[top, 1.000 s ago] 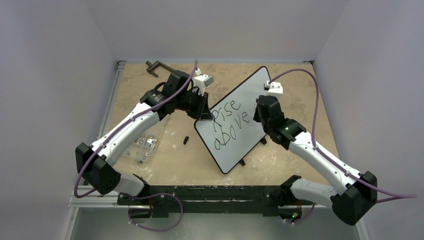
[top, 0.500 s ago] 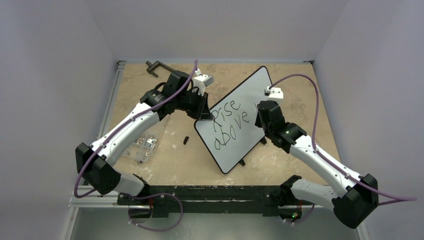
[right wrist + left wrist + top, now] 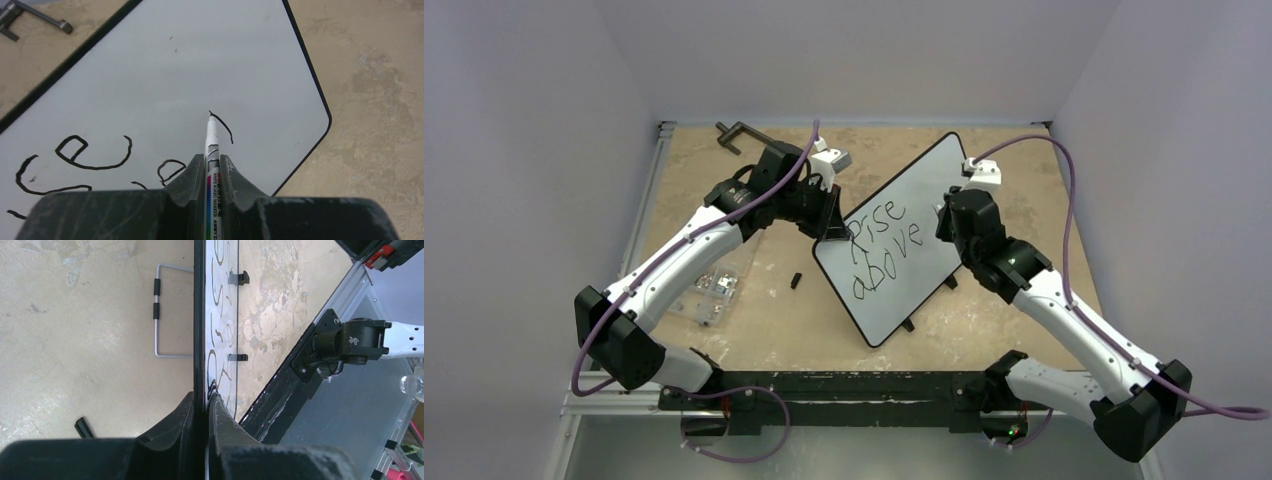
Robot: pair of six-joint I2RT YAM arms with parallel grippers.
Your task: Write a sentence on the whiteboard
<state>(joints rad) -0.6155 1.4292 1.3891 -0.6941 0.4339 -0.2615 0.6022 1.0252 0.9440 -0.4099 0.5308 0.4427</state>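
tan table (image 3: 774, 335): whiteboard (image 3: 896, 292), clamp (image 3: 736, 133), plastic sheet (image 3: 714, 290)

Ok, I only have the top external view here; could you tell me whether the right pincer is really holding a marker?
Observer: Yes, its wrist view shows the right pincer shut on a white marker.
Operator: Thanks; where is the tip?
Observer: At the upper end of a short curved stroke on the whiteboard.
Operator: And the left pincer?
Observer: Shut on the whiteboard's black rim, a finger on each face.
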